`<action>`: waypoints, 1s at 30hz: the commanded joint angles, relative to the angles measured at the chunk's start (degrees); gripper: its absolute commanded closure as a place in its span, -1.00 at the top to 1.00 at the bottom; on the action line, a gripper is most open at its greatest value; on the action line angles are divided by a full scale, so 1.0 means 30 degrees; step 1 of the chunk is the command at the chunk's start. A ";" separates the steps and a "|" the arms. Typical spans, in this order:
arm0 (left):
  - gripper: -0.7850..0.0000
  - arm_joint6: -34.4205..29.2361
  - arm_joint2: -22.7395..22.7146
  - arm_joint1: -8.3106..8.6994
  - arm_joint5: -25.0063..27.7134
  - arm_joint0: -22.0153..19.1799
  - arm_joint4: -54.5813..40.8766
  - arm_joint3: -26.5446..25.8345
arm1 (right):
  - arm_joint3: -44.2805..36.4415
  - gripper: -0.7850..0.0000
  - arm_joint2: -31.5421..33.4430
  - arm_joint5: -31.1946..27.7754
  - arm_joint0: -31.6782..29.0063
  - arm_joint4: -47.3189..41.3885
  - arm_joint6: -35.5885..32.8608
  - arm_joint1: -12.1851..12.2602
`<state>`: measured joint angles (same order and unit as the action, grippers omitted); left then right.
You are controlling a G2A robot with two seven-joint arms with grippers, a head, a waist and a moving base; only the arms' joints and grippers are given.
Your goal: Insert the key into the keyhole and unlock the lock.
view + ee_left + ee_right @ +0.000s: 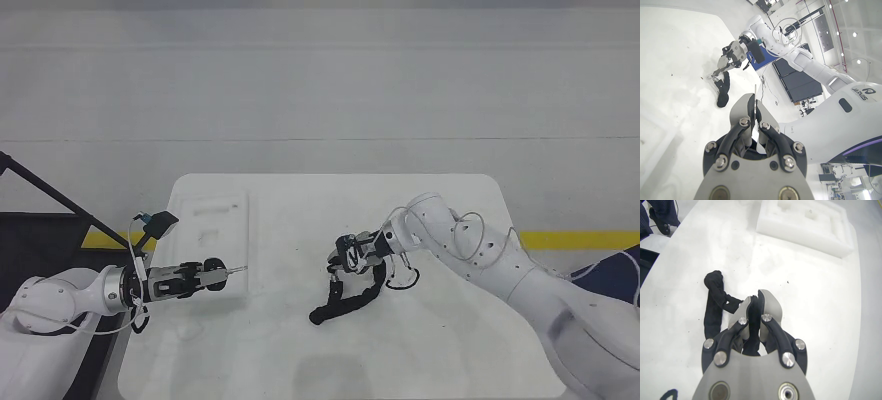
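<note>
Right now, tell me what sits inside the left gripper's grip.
The left gripper pinches a flat metal key; its blade tip sticks out. The key's head, deeper between the fingers, is covered.

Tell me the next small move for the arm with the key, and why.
Probably carry the left gripper across the table toward the lock: the key is pinched with its blade sticking out, the right gripper is clamped on the lock, and open table lies between them.
</note>
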<state>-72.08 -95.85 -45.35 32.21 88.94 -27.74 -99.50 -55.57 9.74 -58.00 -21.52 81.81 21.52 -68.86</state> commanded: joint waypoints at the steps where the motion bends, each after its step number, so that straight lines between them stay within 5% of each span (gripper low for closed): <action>1: -1.00 0.0000 0.0000 0.0000 0.0000 0.0000 0.0000 0.0000 | 0.0181 -1.00 0.0000 0.0000 0.0019 -0.0486 -0.1194 -0.0604; 11: -1.00 0.0000 0.0000 0.0000 0.0000 0.0000 0.0000 0.0000 | 0.2770 -1.00 0.0000 0.0000 0.0416 -0.1541 -0.3261 -0.2250; 24: -1.00 0.0000 0.0000 0.0000 0.0000 0.0000 0.0000 0.0000 | 0.3660 -1.00 0.0000 0.0000 0.0738 -0.0615 -0.2981 -0.1971; 30: -1.00 0.0000 0.0000 0.0000 0.0000 0.0000 0.0000 0.0000 | 0.3636 -1.00 0.0000 0.0000 0.0523 -0.0080 -0.5174 -0.1875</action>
<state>-72.08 -95.85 -45.35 32.21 88.94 -27.74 -99.50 -44.71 9.74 -58.00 -19.86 81.97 7.47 -74.45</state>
